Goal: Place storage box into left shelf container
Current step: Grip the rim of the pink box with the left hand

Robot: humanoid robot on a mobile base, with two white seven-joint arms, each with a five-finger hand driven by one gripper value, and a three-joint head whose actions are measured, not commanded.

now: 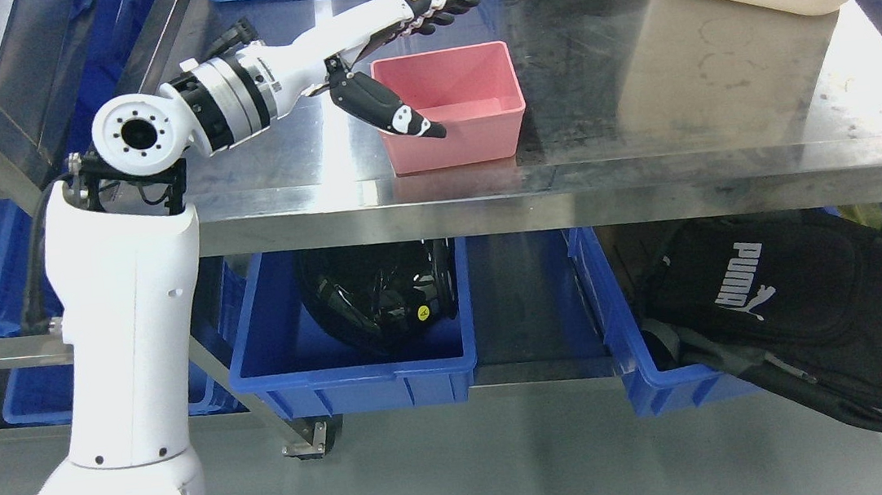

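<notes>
Left robot hand (388, 56) spread open, straddling pink storage box's (461, 126) left rim.

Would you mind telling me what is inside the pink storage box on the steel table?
The pink storage box looks empty: bare pink floor and walls show. The left robot hand has its thumb over the left rim, hiding that corner of the interior.

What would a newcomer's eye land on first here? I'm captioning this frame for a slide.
The pink storage box on the steel table, with the white left hand spread open at its left end, thumb over the rim. Below, a blue bin holding a black helmet, and a black Puma bag at lower right.
</notes>
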